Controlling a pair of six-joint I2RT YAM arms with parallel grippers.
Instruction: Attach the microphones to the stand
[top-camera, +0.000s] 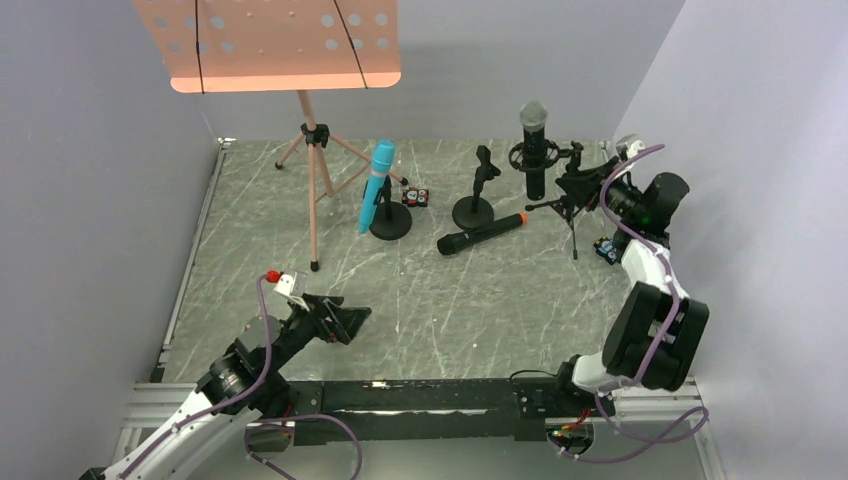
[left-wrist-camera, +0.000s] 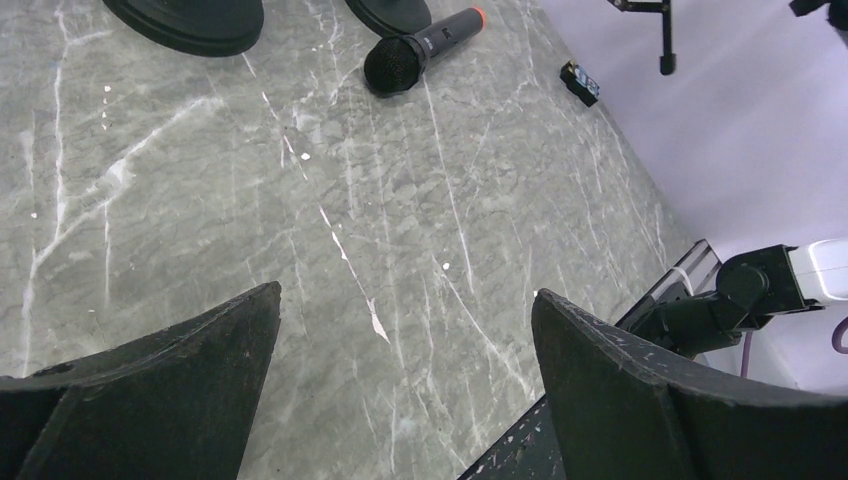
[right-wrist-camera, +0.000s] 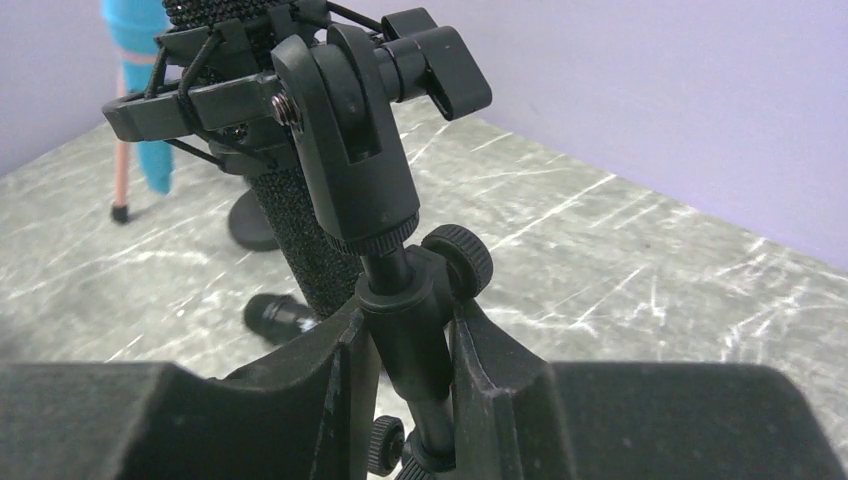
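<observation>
At 2 o'clock on the table, the right gripper is seen pinched narrow on the thin post of a tripod stand. On top of that stand, the black mic with the silver head is held upright in a ring holder, with its silver head up.

At 12 o'clock, the blue mic is seen tilted at a stand with a round foot, head up. Just to the 3 o'clock side of it, a second round-foot stand is seen with nothing in its clip. The black mic with the orange end is laid flat on the table just beside that stand's foot, with its orange end pointed to 2 o'clock.

At 7 o'clock, the left gripper is held over the table with its jaws spread wide, and nothing is held in it.

At 11 o'clock, a pink music stand is set up on three thin legs.
</observation>
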